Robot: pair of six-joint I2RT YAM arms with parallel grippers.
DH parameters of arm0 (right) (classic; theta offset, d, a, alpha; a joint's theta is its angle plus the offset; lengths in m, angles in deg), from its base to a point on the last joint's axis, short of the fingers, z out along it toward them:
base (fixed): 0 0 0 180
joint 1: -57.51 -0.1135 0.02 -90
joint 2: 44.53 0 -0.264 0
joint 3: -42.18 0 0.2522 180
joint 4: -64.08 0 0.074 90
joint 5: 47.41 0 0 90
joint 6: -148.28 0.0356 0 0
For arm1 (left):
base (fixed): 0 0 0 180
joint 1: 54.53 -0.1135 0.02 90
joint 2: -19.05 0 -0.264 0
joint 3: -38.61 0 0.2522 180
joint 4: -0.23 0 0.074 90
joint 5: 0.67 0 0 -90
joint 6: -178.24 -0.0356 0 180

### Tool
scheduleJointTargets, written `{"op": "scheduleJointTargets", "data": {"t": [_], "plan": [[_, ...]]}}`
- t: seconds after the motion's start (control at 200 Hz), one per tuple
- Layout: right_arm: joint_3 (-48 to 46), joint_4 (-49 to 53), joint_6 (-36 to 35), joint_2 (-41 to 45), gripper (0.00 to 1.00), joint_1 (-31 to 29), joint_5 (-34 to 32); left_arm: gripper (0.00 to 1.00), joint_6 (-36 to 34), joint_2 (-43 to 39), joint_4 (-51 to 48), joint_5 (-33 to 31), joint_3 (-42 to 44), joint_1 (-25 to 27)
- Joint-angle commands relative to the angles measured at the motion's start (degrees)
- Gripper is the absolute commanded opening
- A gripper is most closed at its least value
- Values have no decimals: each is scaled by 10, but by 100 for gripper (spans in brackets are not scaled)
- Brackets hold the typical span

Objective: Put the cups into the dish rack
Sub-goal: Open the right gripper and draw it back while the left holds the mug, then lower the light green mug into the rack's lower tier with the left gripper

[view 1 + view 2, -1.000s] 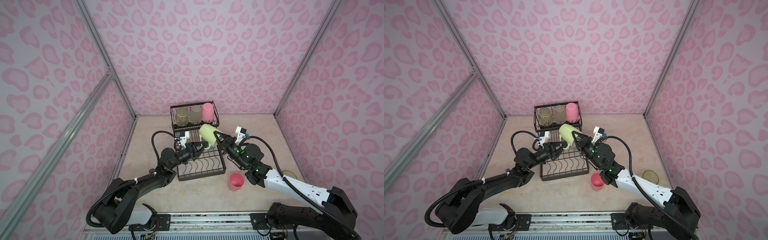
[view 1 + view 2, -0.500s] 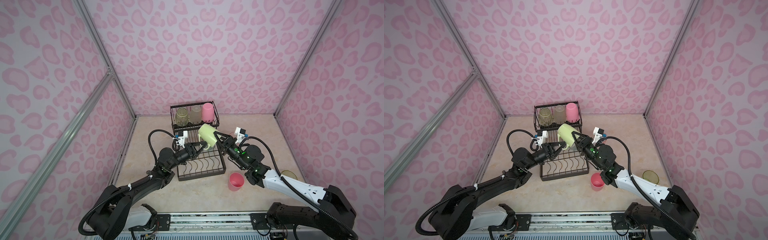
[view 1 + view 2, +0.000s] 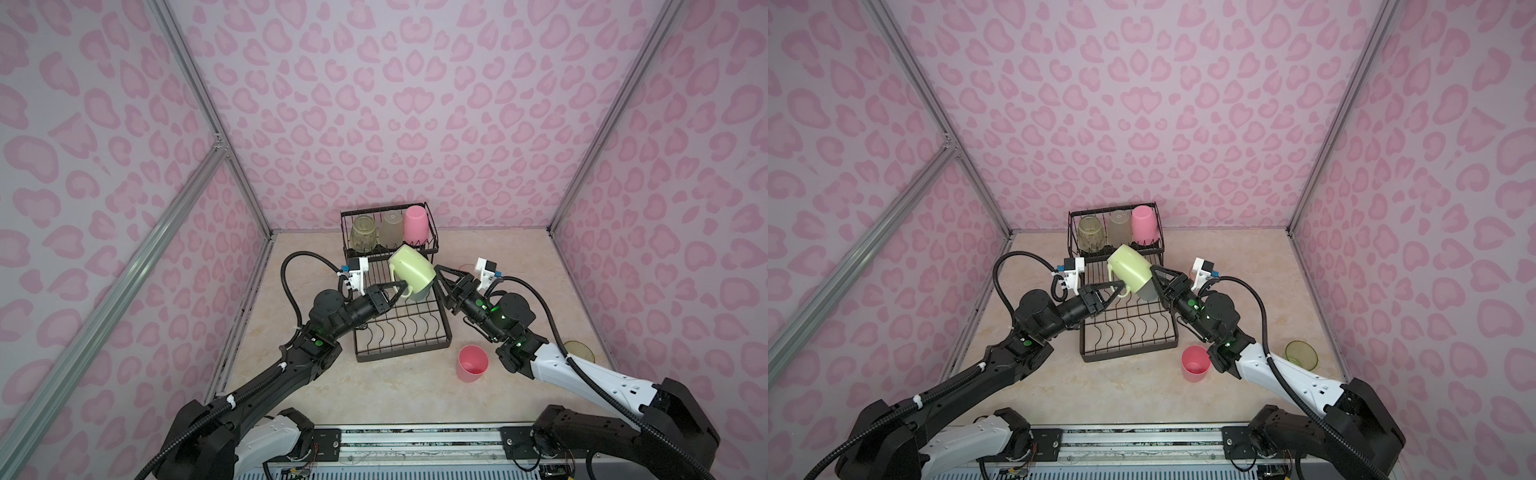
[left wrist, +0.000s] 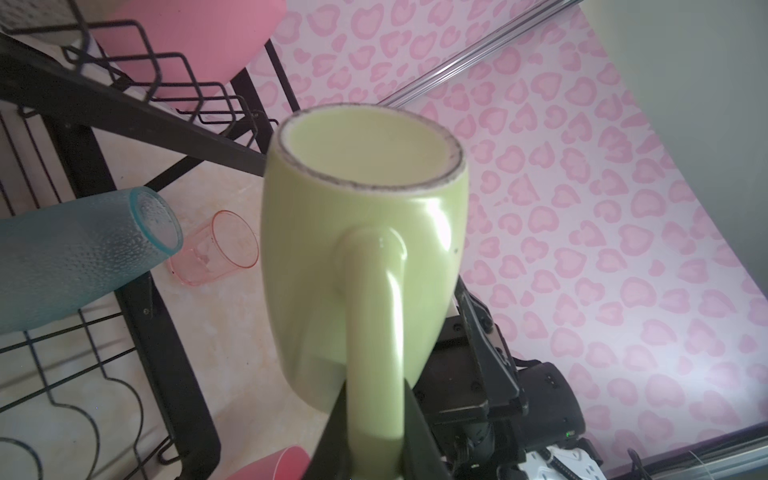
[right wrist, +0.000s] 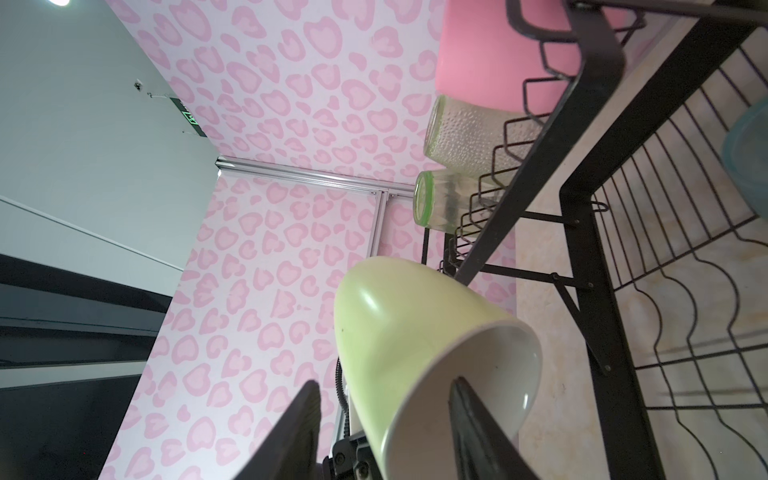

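- The pale green mug (image 3: 411,272) hangs in the air over the far end of the dish rack (image 3: 402,355), above its lower tray and just in front of the upper basket (image 3: 386,207); I can see no wire touching it
- Its long axis is tipped; the base points up and toward the far left, the mouth down and toward the right arm; the handle sits on the side facing the left arm
- The left gripper (image 3: 402,286) is pinched narrow on that handle; in the left wrist view the handle runs straight down between its fingers (image 4: 332,440)
- The right gripper (image 3: 439,277) sits at the mouth end with its jaws apart; in the right wrist view one finger (image 5: 471,419) is inside the mouth and the other outside, with a clear gap to the wall; it grips nothing, as far as I can judge
- So the weight looks to be on the left arm alone; the inner finger would need to back out along the mug's axis, toward its own arm, or it may catch the rim
- A teal cup (image 4: 75,257) lies on its side on the tray just beside the mug; the free dividers lie nearer the front; I'd expect the mug to go down there, mouth first
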Motion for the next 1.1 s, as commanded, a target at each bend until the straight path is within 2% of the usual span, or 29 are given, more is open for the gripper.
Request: {"op": "scheduleJointTargets", "data": {"t": [0.0, 0.28, 0.495, 0.65, 0.86, 1.095], "plan": [[-5, 52, -40, 21, 50, 11, 18, 10, -78, -18, -36, -31, -16, -1], [18, 253, -182, 128, 51, 81, -2, 10, -206, -72, -126, -101, 12, 2], [38, 317, -257, 174, 50, 140, -12, 10, -290, -74, -100, -131, 67, 11], [44, 333, -293, 180, 50, 158, -18, 10, -355, -75, -72, -191, 106, 32], [41, 326, -315, 184, 49, 182, -17, 11, -397, -38, -19, -270, 136, 50], [23, 304, -328, 191, 49, 189, -36, 13, -442, 15, 83, -367, 168, 54]]}}
